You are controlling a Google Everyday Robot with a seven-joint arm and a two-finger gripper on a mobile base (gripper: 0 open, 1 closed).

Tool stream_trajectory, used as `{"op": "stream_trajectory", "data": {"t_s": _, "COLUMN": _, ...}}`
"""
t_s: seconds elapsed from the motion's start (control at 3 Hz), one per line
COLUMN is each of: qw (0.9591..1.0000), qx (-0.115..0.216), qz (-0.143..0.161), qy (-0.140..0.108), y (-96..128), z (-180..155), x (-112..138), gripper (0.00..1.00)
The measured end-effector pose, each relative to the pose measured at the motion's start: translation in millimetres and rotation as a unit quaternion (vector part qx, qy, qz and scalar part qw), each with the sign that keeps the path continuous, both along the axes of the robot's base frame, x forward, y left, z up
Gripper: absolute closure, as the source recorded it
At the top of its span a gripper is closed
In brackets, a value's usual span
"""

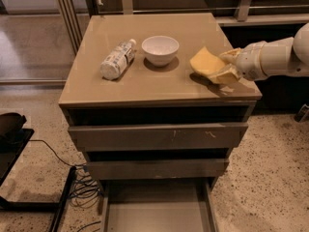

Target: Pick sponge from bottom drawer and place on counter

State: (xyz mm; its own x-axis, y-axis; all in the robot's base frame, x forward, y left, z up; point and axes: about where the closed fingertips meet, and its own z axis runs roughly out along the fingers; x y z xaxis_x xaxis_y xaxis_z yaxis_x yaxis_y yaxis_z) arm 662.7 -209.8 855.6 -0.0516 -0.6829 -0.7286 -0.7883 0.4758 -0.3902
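The pale-yellow sponge (205,62) hangs tilted just above the right side of the beige counter (145,81), right of the white bowl. My gripper (226,65) reaches in from the right on a white arm and is opening at the sponge's right edge. The bottom drawer (157,211) is pulled open at the bottom of the view, and the part of its grey floor that shows is bare.
A white bowl (160,49) stands at the counter's middle. A plastic bottle (117,59) lies on its side at the left. Two upper drawers (157,137) sit slightly open. Black gear and cables (72,187) lie on the floor at the left.
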Motion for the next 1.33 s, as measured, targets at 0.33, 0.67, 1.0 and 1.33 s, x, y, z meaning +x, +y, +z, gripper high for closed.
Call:
{"op": "stream_trajectory", "data": {"t_s": 0.33, "qw": 1.0, "qx": 0.0, "qz": 0.0, "qy": 0.0, "y": 0.1, "z": 0.0, "x": 0.0, "gripper": 0.35}}
{"op": "stream_trajectory", "data": {"t_s": 0.67, "qw": 1.0, "qx": 0.0, "qz": 0.0, "qy": 0.0, "y": 0.1, "z": -0.1, "x": 0.0, "gripper": 0.12}}
{"op": "stream_trajectory", "data": {"t_s": 1.0, "qw": 1.0, "qx": 0.0, "qz": 0.0, "qy": 0.0, "y": 0.1, "z": -0.1, "x": 0.0, "gripper": 0.0}}
{"op": "stream_trajectory", "data": {"t_s": 1.33, "qw": 1.0, "qx": 0.0, "qz": 0.0, "qy": 0.0, "y": 0.1, "z": -0.1, "x": 0.0, "gripper": 0.0}}
